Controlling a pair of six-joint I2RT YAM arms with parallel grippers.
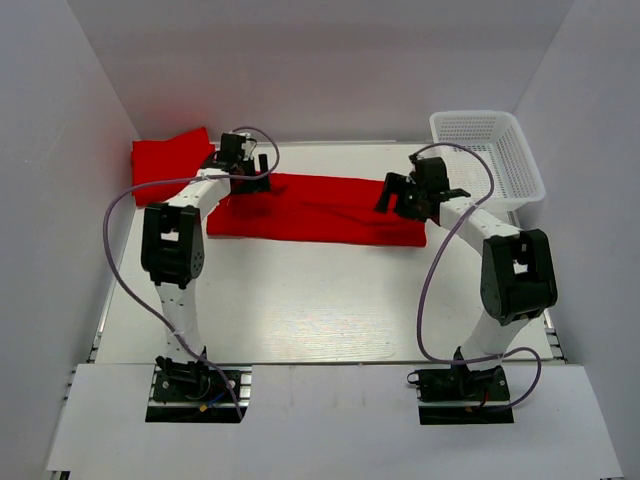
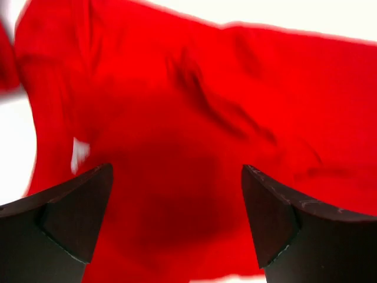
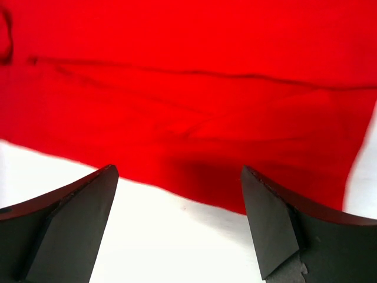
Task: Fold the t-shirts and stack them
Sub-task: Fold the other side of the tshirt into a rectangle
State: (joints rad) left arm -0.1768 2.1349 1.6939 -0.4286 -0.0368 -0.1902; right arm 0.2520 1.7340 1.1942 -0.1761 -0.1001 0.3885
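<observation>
A red t-shirt (image 1: 320, 210) lies folded into a long band across the far middle of the table. A second red t-shirt (image 1: 170, 160) lies folded at the far left corner. My left gripper (image 1: 243, 180) is open and empty just above the band's left end, whose wrinkled cloth (image 2: 194, 118) fills the left wrist view. My right gripper (image 1: 392, 195) is open and empty above the band's right end. In the right wrist view the shirt (image 3: 188, 100) lies beyond the fingers, its near edge over white table.
A white mesh basket (image 1: 520, 165) stands at the far right, close behind my right arm. White walls enclose the table on three sides. The arm bases sit at the near edge.
</observation>
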